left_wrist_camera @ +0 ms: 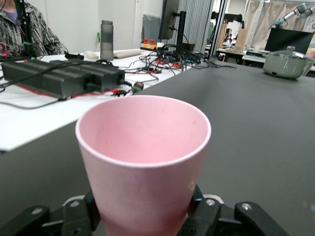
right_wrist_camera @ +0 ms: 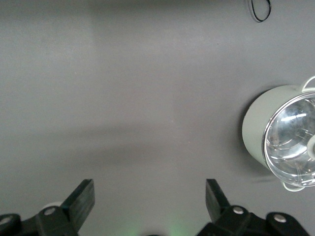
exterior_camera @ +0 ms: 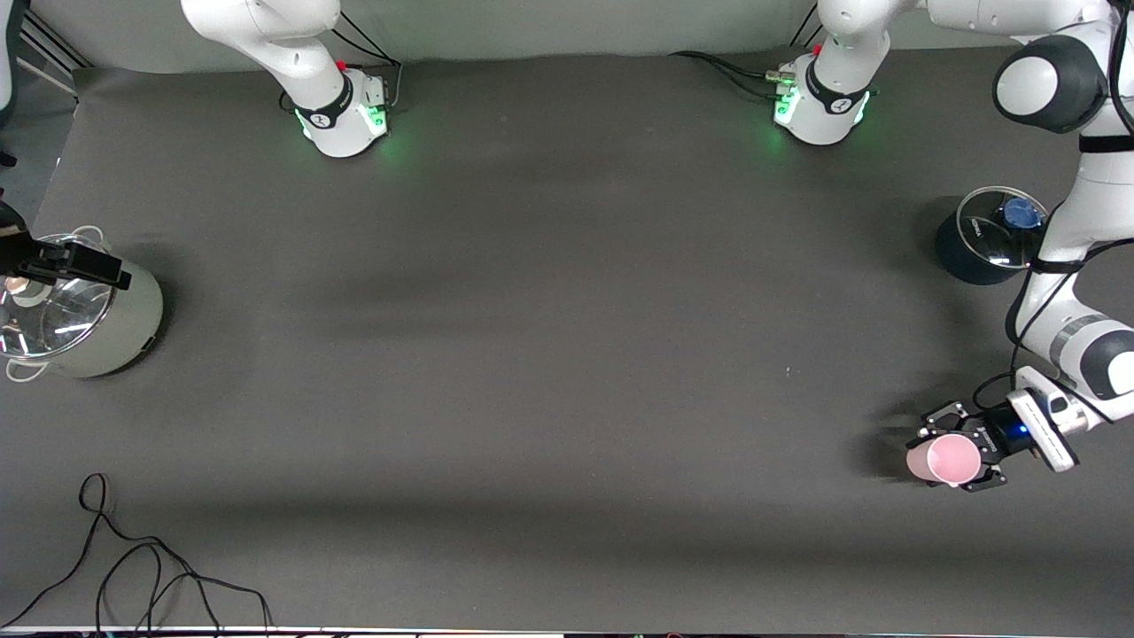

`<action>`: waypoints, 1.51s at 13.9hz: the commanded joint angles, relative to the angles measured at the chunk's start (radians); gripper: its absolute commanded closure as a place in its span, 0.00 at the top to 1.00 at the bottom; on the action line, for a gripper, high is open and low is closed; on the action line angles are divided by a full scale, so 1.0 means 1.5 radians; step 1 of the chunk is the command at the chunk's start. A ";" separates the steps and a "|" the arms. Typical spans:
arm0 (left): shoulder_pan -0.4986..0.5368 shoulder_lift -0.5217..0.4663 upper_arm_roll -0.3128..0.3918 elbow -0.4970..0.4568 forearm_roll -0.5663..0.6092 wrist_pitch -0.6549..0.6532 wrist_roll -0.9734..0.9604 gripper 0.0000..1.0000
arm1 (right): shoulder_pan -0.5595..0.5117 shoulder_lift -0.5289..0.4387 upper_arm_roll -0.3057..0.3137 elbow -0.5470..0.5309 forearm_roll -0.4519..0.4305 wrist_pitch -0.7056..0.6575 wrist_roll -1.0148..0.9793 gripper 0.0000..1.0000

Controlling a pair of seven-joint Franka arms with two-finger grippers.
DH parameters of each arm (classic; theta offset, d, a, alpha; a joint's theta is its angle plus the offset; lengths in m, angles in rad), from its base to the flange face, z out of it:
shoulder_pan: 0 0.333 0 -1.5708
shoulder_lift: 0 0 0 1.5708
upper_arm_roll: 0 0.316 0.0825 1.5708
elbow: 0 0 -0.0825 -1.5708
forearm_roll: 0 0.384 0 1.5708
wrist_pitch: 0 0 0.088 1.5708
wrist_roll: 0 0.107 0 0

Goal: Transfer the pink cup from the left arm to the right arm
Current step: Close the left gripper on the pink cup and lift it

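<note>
The left gripper (exterior_camera: 955,454) was clamped on the pink cup (exterior_camera: 943,460), near the table's (exterior_camera: 549,354) left-arm end and toward its camera-side edge; whether the cup touched the table could not be told. In the left wrist view the plain cup (left_wrist_camera: 142,162) bore no writing. The right gripper (right_wrist_camera: 150,199) hung with fingers spread wide at the right-arm end, near a pale-green lidded pot (exterior_camera: 84,306). A dark pot with a glass lid (exterior_camera: 988,235) stood beside the left arm.

The pink cup (left_wrist_camera: 142,162) looks smooth, matt plastic; the table (exterior_camera: 549,354) is matt dark grey; the pale green pot (exterior_camera: 80,310) has a glossy glass lid
</note>
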 commanded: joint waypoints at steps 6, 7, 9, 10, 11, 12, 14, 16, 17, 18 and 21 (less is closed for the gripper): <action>-0.040 -0.222 -0.107 -0.222 -0.088 0.161 -0.060 0.26 | 0.007 -0.015 0.002 -0.020 -0.011 0.009 -0.009 1.00; -0.042 -0.249 -0.142 -0.257 -0.120 0.209 -0.058 0.26 | 0.008 -0.014 0.002 -0.019 -0.011 0.010 -0.009 1.00; -0.038 -0.287 -0.221 -0.308 -0.152 0.293 -0.058 0.26 | 0.009 -0.013 0.003 -0.019 -0.011 0.012 -0.008 1.00; -0.038 -0.299 -0.259 -0.325 -0.173 0.340 -0.056 0.26 | 0.009 -0.013 0.003 -0.019 -0.011 0.012 -0.008 1.00; -0.038 -0.307 -0.304 -0.341 -0.193 0.396 -0.055 0.26 | 0.009 -0.013 0.003 -0.019 -0.011 0.012 -0.008 1.00; -0.039 -0.307 -0.350 -0.352 -0.208 0.455 -0.053 0.26 | 0.009 -0.013 0.003 -0.019 -0.011 0.012 -0.008 1.00; -0.048 -0.298 -0.441 -0.364 -0.229 0.570 -0.052 0.26 | 0.010 -0.013 0.004 -0.019 -0.010 0.012 -0.007 1.00; -0.105 -0.289 -0.481 -0.361 -0.261 0.658 -0.053 0.26 | 0.009 -0.012 0.005 -0.020 0.001 0.013 -0.008 1.00; -0.137 -0.289 -0.481 -0.357 -0.271 0.677 -0.053 0.26 | 0.011 -0.009 0.008 -0.019 0.019 0.013 -0.005 1.00; -0.156 -0.289 -0.482 -0.353 -0.281 0.687 -0.053 0.26 | 0.014 -0.008 0.011 -0.015 0.032 0.014 0.001 1.00; -0.190 -0.296 -0.487 -0.352 -0.295 0.690 -0.054 0.26 | 0.062 -0.008 0.017 0.016 0.039 0.012 0.006 1.00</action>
